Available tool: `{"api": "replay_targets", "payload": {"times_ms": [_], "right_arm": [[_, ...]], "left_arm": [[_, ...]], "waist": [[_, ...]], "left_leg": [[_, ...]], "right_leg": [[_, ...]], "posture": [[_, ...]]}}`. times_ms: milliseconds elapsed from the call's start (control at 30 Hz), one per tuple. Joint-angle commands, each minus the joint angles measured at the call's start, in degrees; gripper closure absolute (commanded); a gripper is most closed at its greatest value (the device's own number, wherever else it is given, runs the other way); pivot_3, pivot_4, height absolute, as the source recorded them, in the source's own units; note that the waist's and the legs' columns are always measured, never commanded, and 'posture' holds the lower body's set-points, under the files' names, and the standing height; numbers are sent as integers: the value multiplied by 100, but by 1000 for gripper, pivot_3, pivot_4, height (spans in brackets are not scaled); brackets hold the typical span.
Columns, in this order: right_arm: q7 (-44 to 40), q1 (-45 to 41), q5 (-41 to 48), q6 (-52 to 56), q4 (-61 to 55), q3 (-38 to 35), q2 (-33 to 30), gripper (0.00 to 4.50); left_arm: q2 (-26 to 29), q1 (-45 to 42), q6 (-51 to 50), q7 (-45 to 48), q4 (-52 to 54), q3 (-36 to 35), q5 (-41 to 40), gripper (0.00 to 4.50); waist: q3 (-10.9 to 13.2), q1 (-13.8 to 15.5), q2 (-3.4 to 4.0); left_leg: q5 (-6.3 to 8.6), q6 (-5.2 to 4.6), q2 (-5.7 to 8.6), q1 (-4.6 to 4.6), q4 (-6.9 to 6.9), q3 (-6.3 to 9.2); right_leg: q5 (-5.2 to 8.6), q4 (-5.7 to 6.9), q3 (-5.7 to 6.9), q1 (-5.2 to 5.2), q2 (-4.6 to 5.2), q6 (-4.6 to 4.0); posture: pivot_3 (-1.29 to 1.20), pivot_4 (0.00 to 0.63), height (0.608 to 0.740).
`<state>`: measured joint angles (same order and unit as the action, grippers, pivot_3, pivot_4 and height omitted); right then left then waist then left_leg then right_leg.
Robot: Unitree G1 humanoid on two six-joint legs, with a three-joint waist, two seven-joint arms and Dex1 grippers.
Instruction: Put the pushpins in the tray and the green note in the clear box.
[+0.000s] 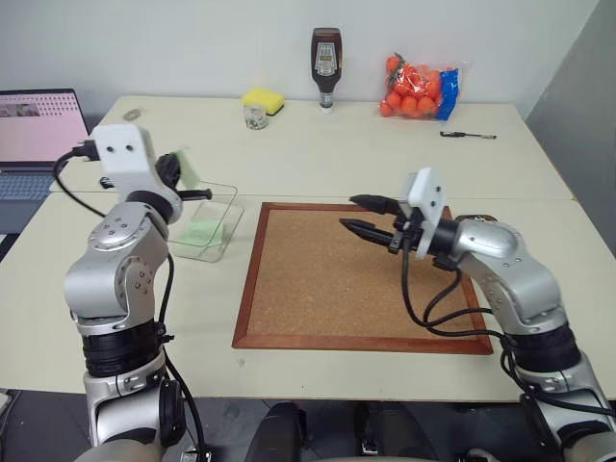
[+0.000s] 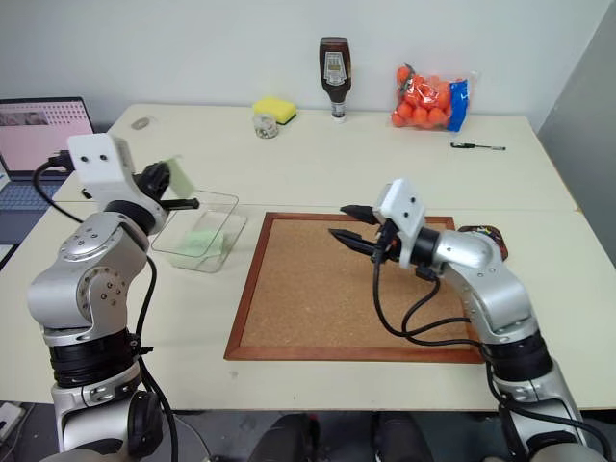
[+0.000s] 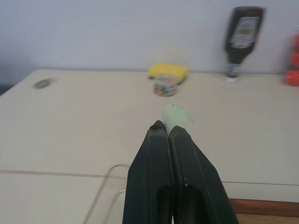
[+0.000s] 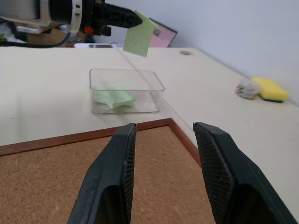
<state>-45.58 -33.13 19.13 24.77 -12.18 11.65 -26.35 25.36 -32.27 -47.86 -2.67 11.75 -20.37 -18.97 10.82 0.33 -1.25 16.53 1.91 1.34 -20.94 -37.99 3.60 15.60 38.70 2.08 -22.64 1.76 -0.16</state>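
Fingers of the left gripper are pressed together on a green note, which hangs in the air above the clear box at the left middle of the left eye view. In the left wrist view the note sticks out past the closed black tips. A second pale green sheet lies inside the box.

The right gripper hovers over the corkboard in the centre of the frame, its two fingers parted halfway and holding nothing.

The tray shows partly behind the right arm, at the board's right edge. The label on the dark bottle by the wall is too small to read.
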Motion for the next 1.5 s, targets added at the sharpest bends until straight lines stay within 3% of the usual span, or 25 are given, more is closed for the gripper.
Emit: {"api": "replay_targets", "payload": {"times_ms": [33,467,800,1200,1500], "right_arm": [[-162,-336,-250,-175,196,250,88,2454],[-203,-515,-539,-268,383,417,345,2454],[-158,-522,-525,-232,361,369,357,2362],[-65,-506,-481,-199,317,271,407,2362],[-30,-435,-458,-154,198,235,399,2362]], "left_arm": [[18,-110,-72,-77,-394,-187,74,4500],[-142,-149,-338,301,-660,158,-21,4500],[-342,-73,-446,-4,-165,113,122,2707],[-570,66,-1391,286,34,239,-225,72],[-494,63,-645,294,227,416,157,28]], "waist": [[0,4,0],[1,-35,-3],[1,-39,-4],[1,-43,-4],[0,-43,-4]], "left_leg": [[0,0,1,0,0,0],[0,2,2,-21,1,0],[-2,5,2,-55,-9,-1],[-2,5,2,-56,-11,-1],[-2,5,2,-56,-13,-1]], "right_leg": [[-1,-1,0,0,2,-1],[-2,3,2,-26,7,-4],[-5,22,1,-65,7,-8],[-5,24,2,-65,6,-8],[-5,24,3,-65,7,-8]], "posture": [[0,150,740],[0,150,740],[0,150,740],[0,150,740],[0,150,740]]}}
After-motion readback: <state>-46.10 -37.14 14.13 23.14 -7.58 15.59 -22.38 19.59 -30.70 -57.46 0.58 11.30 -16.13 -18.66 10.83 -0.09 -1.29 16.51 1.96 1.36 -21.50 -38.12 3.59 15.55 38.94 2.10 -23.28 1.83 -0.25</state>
